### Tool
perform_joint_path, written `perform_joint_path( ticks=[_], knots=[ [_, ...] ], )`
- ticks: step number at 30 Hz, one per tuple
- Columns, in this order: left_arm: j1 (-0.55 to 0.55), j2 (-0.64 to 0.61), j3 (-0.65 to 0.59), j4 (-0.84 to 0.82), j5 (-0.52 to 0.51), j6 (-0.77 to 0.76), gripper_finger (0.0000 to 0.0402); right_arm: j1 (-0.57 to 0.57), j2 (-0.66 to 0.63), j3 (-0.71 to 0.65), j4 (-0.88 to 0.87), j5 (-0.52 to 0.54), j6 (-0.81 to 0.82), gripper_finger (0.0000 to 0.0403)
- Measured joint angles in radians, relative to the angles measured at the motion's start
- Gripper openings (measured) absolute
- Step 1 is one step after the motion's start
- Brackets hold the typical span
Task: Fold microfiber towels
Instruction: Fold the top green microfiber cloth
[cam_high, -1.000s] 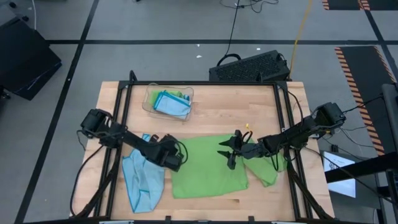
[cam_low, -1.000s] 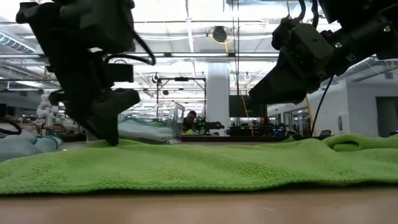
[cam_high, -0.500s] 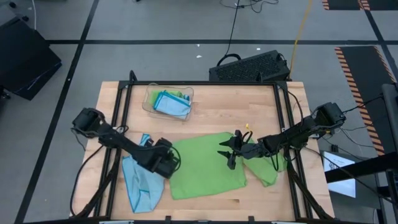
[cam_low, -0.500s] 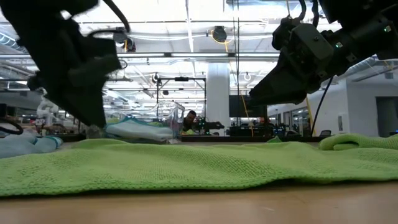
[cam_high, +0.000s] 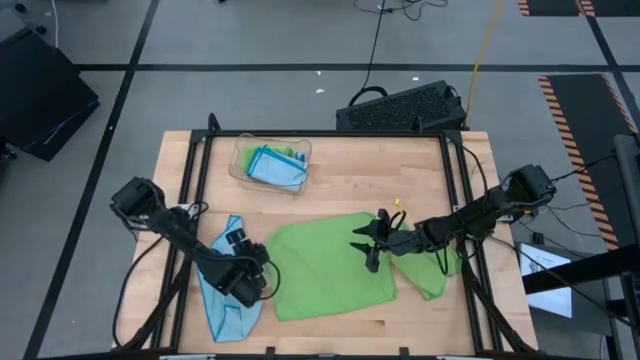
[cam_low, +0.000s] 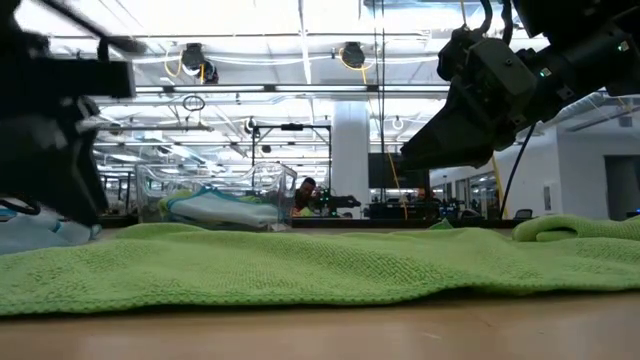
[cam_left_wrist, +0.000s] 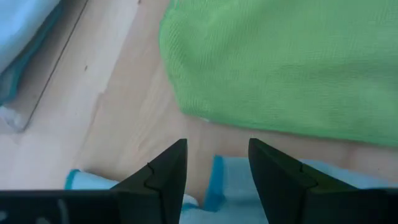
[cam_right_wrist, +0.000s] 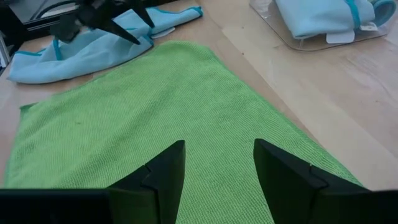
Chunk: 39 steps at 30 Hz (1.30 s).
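A lime green microfiber towel (cam_high: 330, 265) lies spread flat in the middle of the table. Left of it a light blue towel (cam_high: 228, 298) lies rumpled. My left gripper (cam_high: 262, 284) hovers open over the blue towel's right edge (cam_left_wrist: 217, 182), just short of the green towel's left edge (cam_left_wrist: 186, 106). My right gripper (cam_high: 368, 250) hangs open above the green towel's right part (cam_right_wrist: 186, 106), touching nothing. A second green towel (cam_high: 432, 275) lies bunched under my right arm.
A clear plastic tray (cam_high: 240, 165) with folded blue towels stands at the far left of the table. Black frame rails (cam_high: 190, 180) run along the table's left and right sides. Bare wood shows between the tray and the green towel.
My left gripper has gone from the green towel's far left corner toward the table's near left, ending over the blue towel, and its wrist has rolled. The green towel stays flat on the table.
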Motion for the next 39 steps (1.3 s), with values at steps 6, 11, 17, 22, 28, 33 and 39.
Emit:
perform_joint_path(
  ticks=[6,11,17,22,28,33,39],
  knots=[
    [0.032,-0.001,-0.095,0.141,-0.033,0.116,0.0175,0.0,0.0,0.0,0.004,0.0,0.0,0.0185],
    [0.088,-0.004,-0.119,0.183,-0.043,0.211,0.0175,0.0,0.0,0.0,0.003,0.0,-0.001,0.0185],
    [0.134,0.0,-0.124,0.21,-0.106,0.394,0.0174,0.0,0.0,0.0,0.003,0.0,-0.001,0.0185],
    [0.161,0.0,-0.123,0.238,-0.185,0.476,0.0138,0.0,0.0,0.0,0.003,0.0,-0.002,0.0185],
    [0.174,0.0,-0.123,0.328,-0.24,0.481,0.0073,0.0,0.0,0.0,0.003,-0.001,-0.002,0.0185],
    [0.174,0.0,-0.123,0.397,-0.26,0.493,0.0047,0.0,0.0,0.0,0.003,-0.001,-0.003,0.0185],
    [0.191,-0.002,-0.122,0.373,-0.264,0.179,0.004,0.0,0.0,0.0,0.002,-0.001,-0.003,0.0185]
  ],
)
